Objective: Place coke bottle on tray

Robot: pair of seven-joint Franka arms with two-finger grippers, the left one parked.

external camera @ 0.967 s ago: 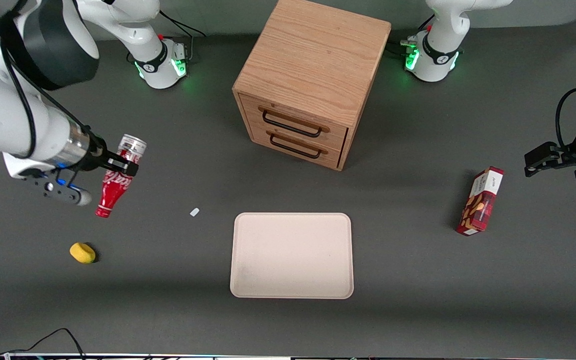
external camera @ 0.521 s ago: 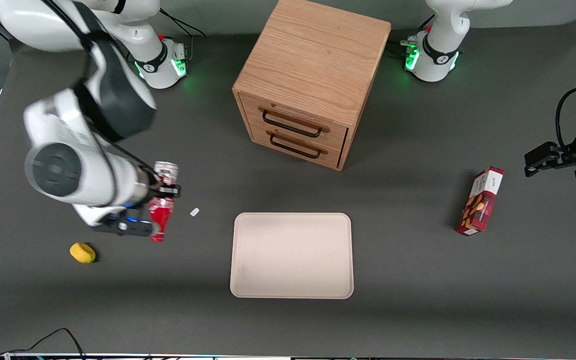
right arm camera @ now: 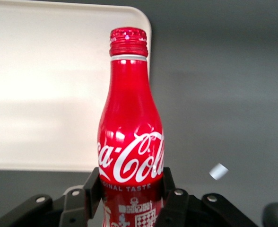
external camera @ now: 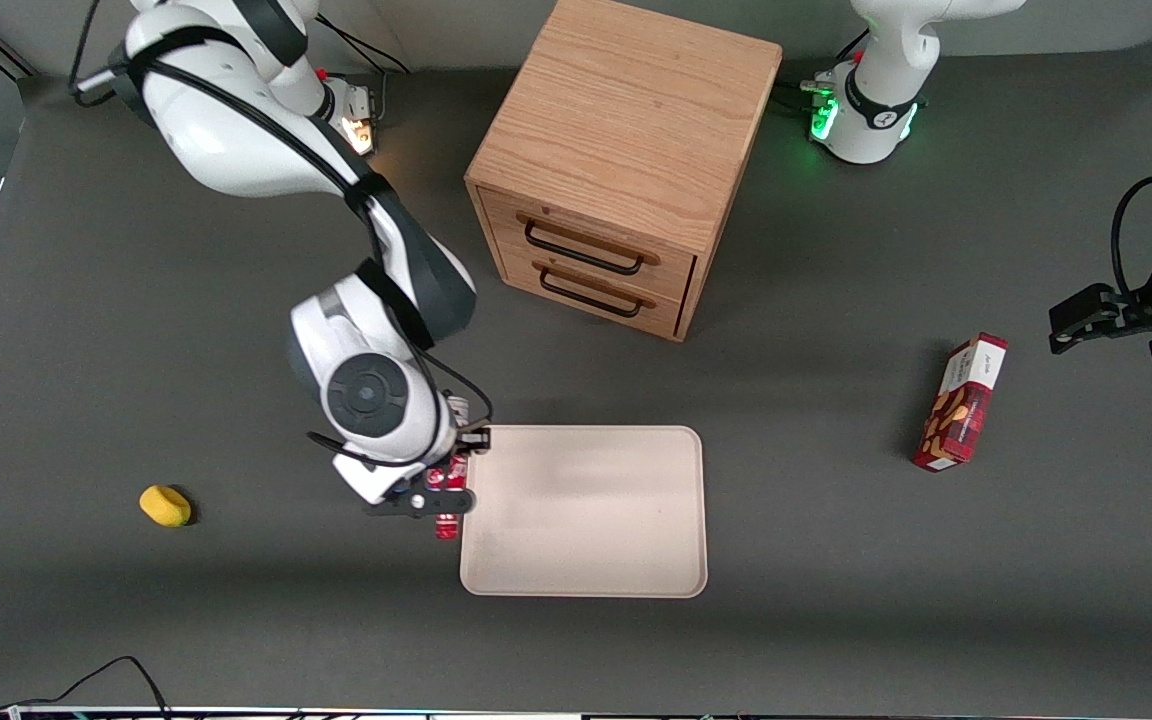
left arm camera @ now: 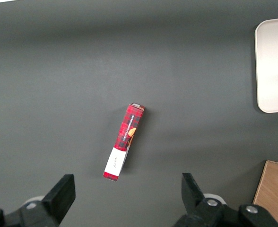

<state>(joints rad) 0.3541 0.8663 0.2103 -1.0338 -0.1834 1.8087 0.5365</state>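
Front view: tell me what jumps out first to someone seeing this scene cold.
The working arm's pincer hangs at the edge of the cream tray, shut on a red Coca-Cola bottle. A wooden two-drawer cabinet stands farther from the camera than the tray. A red snack box lies toward the parked arm's end.

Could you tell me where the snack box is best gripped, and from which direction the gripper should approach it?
The snack box lies flat and alone on the table, a long slim carton. I would come straight down and close across its narrow width near the middle. The gripper is occupied, shut on the coke bottle at the tray edge.
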